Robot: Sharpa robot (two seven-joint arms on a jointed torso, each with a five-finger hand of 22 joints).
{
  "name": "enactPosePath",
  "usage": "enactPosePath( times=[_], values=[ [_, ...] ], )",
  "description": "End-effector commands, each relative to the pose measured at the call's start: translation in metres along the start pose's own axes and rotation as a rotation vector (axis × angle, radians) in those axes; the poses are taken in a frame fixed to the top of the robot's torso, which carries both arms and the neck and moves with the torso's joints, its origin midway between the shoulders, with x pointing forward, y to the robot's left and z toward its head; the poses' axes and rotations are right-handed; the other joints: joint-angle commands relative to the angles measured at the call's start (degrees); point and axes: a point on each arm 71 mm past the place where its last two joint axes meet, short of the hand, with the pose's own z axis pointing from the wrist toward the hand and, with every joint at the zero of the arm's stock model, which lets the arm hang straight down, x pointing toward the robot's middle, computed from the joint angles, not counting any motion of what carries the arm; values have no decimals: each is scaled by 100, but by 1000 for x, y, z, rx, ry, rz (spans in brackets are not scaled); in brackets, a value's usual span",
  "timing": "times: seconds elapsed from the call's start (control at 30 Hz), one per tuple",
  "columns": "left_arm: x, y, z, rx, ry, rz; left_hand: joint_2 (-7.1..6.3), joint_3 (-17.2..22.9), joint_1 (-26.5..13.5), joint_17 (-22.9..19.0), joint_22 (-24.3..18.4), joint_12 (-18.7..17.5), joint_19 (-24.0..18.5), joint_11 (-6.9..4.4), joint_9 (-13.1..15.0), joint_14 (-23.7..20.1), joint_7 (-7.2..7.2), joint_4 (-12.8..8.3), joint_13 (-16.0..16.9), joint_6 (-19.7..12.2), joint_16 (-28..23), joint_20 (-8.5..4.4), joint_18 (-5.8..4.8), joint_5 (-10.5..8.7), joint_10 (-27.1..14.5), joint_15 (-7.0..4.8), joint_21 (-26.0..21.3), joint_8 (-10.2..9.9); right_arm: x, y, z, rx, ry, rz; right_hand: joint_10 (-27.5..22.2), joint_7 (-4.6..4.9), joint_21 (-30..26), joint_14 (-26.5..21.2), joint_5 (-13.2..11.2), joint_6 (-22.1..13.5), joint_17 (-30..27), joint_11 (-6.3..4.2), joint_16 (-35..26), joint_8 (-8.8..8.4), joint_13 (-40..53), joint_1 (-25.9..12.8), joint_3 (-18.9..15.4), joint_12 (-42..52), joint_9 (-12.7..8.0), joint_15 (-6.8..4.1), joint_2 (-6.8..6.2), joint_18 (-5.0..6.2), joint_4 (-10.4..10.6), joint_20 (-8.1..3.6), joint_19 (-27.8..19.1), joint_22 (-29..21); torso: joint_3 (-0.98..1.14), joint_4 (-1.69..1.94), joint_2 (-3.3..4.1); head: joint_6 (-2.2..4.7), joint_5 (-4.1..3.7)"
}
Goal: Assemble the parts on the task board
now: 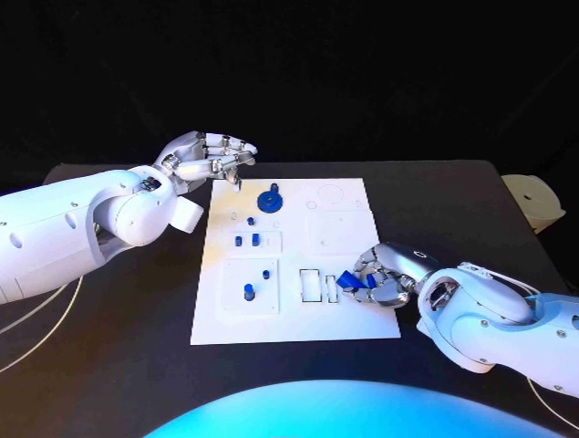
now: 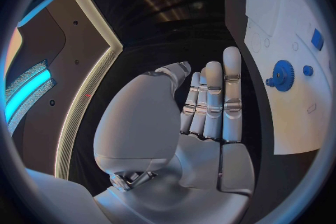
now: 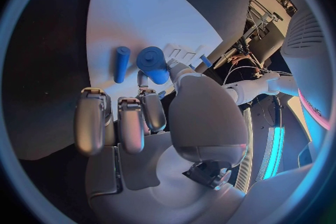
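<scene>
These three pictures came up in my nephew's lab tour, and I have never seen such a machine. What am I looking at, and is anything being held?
It is a robot with two white arms ending in silver, many-fingered hands, working at a black table. The square picture looks down from the robot's head; the two round ones come from cameras at its wrists, behind each hand. On the table lies a white task board with small blue parts, among them a blue gear and small blue pegs. The left hand hovers at the board's far left corner; in its wrist view the fingers are straight and hold nothing. The right hand holds a blue cylindrical part over the board's near right side.
</scene>
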Motion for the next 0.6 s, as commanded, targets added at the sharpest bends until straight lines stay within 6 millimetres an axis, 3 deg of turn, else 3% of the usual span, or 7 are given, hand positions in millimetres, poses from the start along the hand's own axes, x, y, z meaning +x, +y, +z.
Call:
enactPosePath(
  times=[0.03,0.23,0.6],
  values=[
    [2,-1,1,8,13,-10,0,37,-49,8,3,26,-9,-8,9,-33,-4,-9,9,-31,13,43,36,0,-43,18,-22,28,-8,6,-2,-10,-61,41,19,-148,22,499,10,211,1008,-59,42,71,259,81,62,44,71,-64,93,-106,59,-40,300,540,-3,-2,1,6,-14],
    [3,-1,1,9,18,-12,0,37,-49,8,3,26,-9,-8,9,-33,-4,-9,9,-31,13,43,36,0,-43,18,-22,28,-18,16,-5,-40,-99,80,35,-171,40,502,17,269,1024,-78,51,104,278,24,67,56,89,-80,115,-110,110,-56,306,557,-6,11,-2,26,-48],
    [5,-1,3,12,24,-14,0,43,-58,9,3,33,-9,-8,14,-36,-4,-14,12,-34,14,42,36,0,-49,18,-24,32,-10,27,6,-54,-34,102,34,-186,55,504,57,304,1032,-94,56,133,264,-128,33,25,112,-97,110,-115,176,-76,311,575,-1,5,4,17,8]
  ],
)
